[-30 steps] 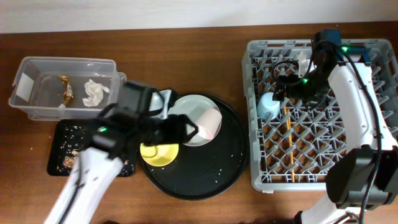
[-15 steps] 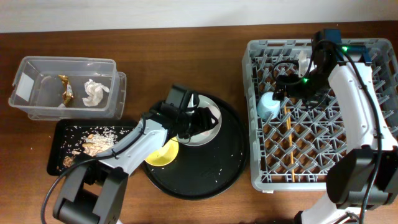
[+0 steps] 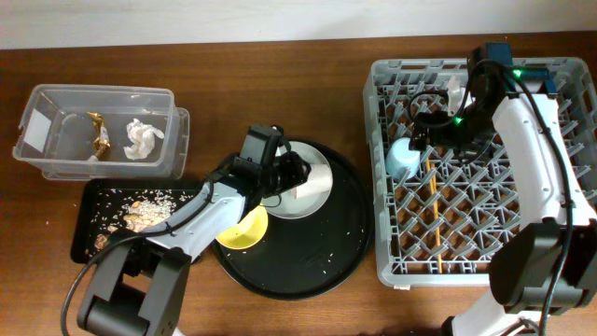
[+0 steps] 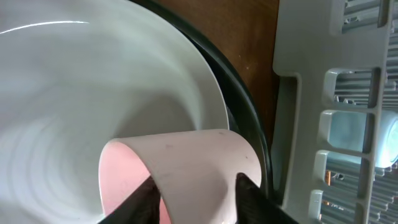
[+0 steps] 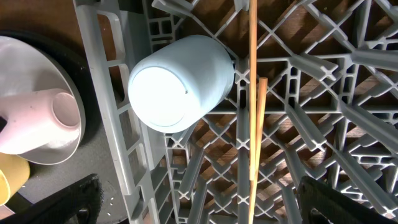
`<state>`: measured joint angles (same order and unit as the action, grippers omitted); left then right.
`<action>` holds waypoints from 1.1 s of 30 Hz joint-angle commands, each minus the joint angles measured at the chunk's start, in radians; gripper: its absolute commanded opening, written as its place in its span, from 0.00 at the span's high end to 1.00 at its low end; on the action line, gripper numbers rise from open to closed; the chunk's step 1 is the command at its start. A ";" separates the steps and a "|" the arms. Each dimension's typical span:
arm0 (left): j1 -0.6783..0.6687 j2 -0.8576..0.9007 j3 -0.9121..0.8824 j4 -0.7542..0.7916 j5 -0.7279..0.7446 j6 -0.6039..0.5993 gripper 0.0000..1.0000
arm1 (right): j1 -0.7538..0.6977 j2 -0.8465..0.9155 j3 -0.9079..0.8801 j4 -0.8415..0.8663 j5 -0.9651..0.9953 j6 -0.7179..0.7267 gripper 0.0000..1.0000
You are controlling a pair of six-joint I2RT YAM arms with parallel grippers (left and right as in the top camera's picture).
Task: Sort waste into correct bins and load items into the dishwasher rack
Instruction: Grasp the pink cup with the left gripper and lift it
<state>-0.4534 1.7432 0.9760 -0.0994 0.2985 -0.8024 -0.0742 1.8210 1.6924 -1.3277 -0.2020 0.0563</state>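
The white cup with pink inside (image 3: 320,177) lies on its side on the pale grey-green plate (image 3: 303,151). My left gripper (image 3: 297,177) is closing on the cup (image 4: 199,168), one finger at each side of its wall near the rim. The yellow bowl (image 3: 244,229) sits beside the plate on the round black tray. My right gripper (image 3: 437,131) is open and empty above the dishwasher rack (image 3: 382,224). The light blue cup (image 5: 180,81) stands upside down in the rack beside the chopsticks (image 5: 252,93). The tissue (image 3: 143,138) and gold wrapper (image 3: 98,133) lie in the clear tub (image 3: 37,98). Food scraps (image 3: 140,213) lie in the shallow black tray (image 3: 84,201).
The round black tray (image 3: 308,252) lies between the bins and the rack, with rice grains on it. The rack's grey wall (image 4: 305,62) stands close to the right of the cup. The table's far edge runs behind the tub and rack.
My left arm swung from near the yellow bowl and the bins over to the plate, and its gripper came round the white cup. The right arm has not moved.
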 commanded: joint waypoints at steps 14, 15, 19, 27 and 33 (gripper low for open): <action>-0.010 0.014 -0.008 0.072 0.168 0.015 0.79 | 0.002 0.001 0.017 0.000 -0.008 0.005 0.02; -0.010 0.015 -0.008 0.066 0.167 0.016 0.85 | 0.002 0.001 0.017 0.000 -0.008 0.005 0.02; -0.010 0.014 -0.008 0.069 0.150 0.018 1.00 | 0.002 0.001 0.017 0.000 -0.008 0.005 0.02; 0.288 -0.480 -0.006 0.083 0.750 0.100 1.00 | 0.002 0.001 0.017 0.006 -0.009 0.005 0.02; 0.404 -0.481 -0.006 0.084 1.007 0.100 1.00 | 0.000 0.000 0.018 -0.006 -0.621 -0.179 0.02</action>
<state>-0.0517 1.2606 0.9665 -0.0181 1.2285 -0.7219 -0.0753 1.8210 1.6962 -1.3098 -0.4133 0.0414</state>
